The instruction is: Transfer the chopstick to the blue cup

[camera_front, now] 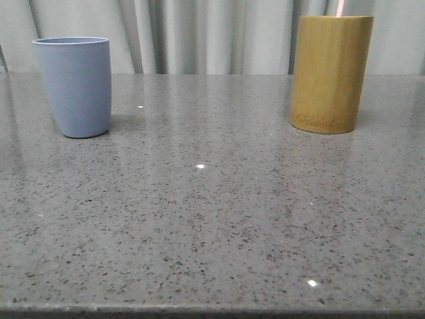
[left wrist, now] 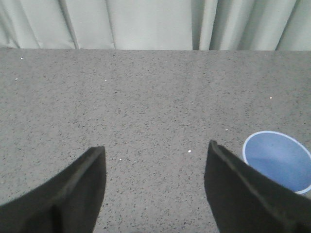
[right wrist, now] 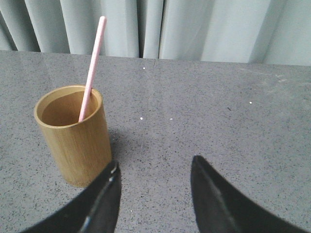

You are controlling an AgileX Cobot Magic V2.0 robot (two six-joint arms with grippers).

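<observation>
With jaws wide, the right gripper [right wrist: 154,194] is beside the chopstick holder [right wrist: 73,136]. The left gripper [left wrist: 154,187] is also wide, beside the cup [left wrist: 277,160].

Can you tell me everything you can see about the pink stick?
The chopstick is a thin, straight, pale pink stick, smooth like plastic. It stands inside the bamboo holder, leaning against the rim, its upper part sticking out well above it. Its lower end is hidden inside. In the front view just its tip pokes above the holder. No gripper touches it.
</observation>
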